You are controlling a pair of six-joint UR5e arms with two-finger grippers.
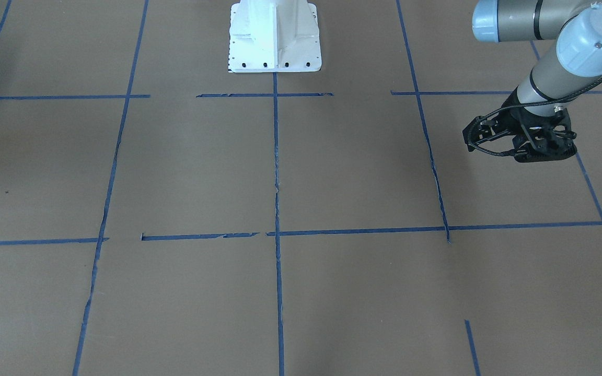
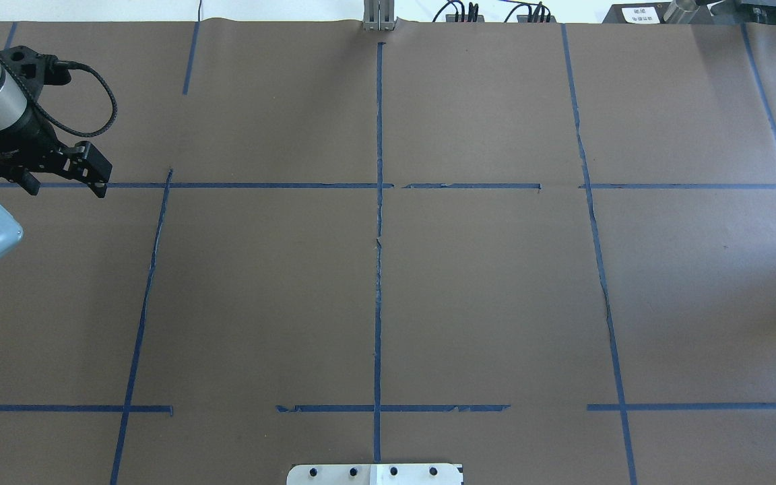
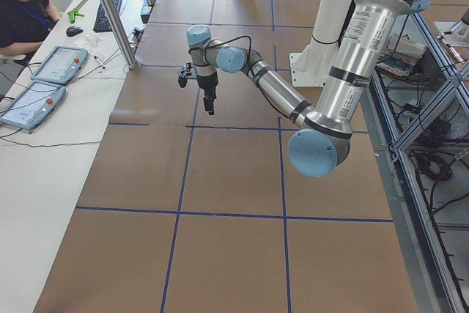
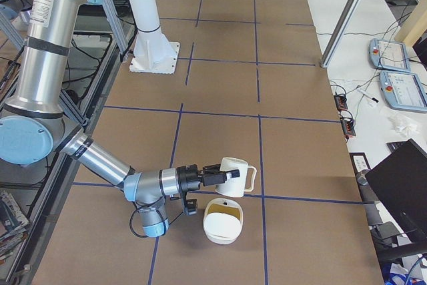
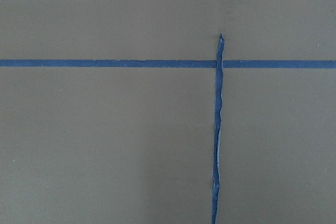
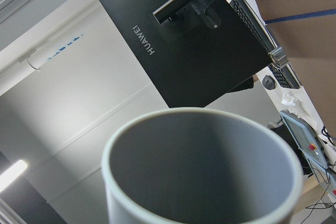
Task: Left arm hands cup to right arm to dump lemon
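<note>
The white cup [image 4: 233, 170] hangs tipped on its side at the tip of my right gripper [image 4: 212, 177], just above a white bowl [image 4: 221, 231] near the table's right end. The side view alone does not let me tell if that gripper is shut. In the right wrist view the cup's [image 6: 205, 166] grey inside faces the camera and holds nothing. The bowl's inside looks yellowish, but I cannot tell whether that is the lemon. My left gripper [image 2: 65, 187] [image 1: 544, 154] hovers open and empty over the far left of the table.
Blue tape lines [image 2: 378, 202] grid the brown table. The white robot pedestal [image 1: 275, 36] stands at the robot's edge. A dark monitor [image 4: 400, 178] and touch panels [image 4: 400, 75] sit on the side desk. A person [image 3: 22, 5] sits at that desk.
</note>
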